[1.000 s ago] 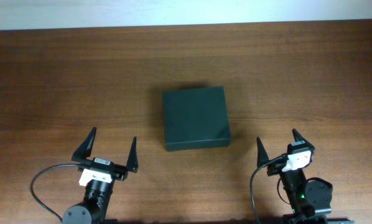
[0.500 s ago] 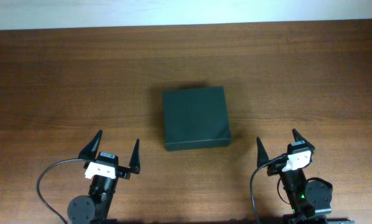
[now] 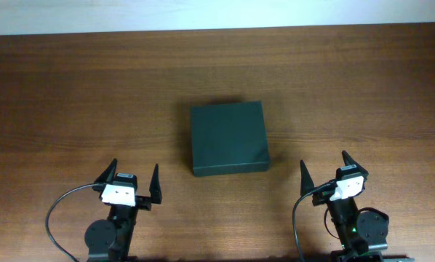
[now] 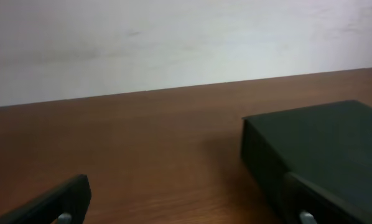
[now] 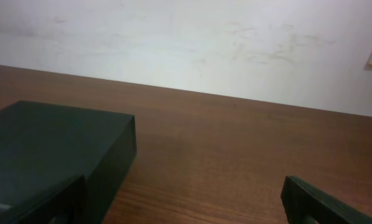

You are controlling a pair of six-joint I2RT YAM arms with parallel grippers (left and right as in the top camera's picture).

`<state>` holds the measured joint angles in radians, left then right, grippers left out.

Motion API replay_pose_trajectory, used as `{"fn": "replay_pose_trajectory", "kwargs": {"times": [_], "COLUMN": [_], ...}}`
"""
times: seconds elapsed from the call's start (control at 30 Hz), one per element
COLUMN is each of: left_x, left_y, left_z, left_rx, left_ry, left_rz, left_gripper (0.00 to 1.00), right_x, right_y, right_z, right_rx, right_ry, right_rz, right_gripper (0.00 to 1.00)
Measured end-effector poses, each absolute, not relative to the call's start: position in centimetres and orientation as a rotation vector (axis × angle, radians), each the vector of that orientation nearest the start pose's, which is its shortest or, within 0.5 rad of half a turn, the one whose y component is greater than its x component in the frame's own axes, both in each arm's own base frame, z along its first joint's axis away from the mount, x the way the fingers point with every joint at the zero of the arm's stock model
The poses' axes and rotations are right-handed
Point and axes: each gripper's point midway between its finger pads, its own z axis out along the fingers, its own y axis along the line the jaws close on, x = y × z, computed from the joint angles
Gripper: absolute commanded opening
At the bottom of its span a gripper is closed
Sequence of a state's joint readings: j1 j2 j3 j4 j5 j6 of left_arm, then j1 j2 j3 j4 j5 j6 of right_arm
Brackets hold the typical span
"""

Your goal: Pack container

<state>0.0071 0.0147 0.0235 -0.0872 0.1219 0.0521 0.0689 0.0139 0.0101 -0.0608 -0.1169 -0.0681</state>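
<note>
The wooden table shows open wood all round the container, which sits closed near its middle, well apart from every edge. The left gripper and right gripper flank it near the front edge, spread wide and empty. The wrist views show its side walls and the pale wall behind.

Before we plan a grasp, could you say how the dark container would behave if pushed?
The container is low and flat, so it would probably slide, not tip or roll. Crisp edges suggest stiff walls. Weight cannot be judged.
</note>
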Motion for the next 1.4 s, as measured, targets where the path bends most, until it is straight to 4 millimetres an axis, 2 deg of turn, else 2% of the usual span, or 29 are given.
{"fn": "replay_pose_trajectory", "kwargs": {"times": [0.37,1.4], "left_x": [24.5,24.5], "left_y": [-0.3,-0.2], "left_z": [15.8,15.8], "left_rx": [0.051,0.05], "left_ry": [1.656,1.656], "left_rz": [0.018,0.019], "left_gripper": [0.99,0.99], "right_x": [24.3,24.3], "right_y": [3.7,3.7], "right_z": [16.0,16.0], "right_rx": [-0.201,-0.201], "right_ry": [1.623,1.623], "right_rz": [0.096,0.096], "right_gripper": [0.99,0.99]}}
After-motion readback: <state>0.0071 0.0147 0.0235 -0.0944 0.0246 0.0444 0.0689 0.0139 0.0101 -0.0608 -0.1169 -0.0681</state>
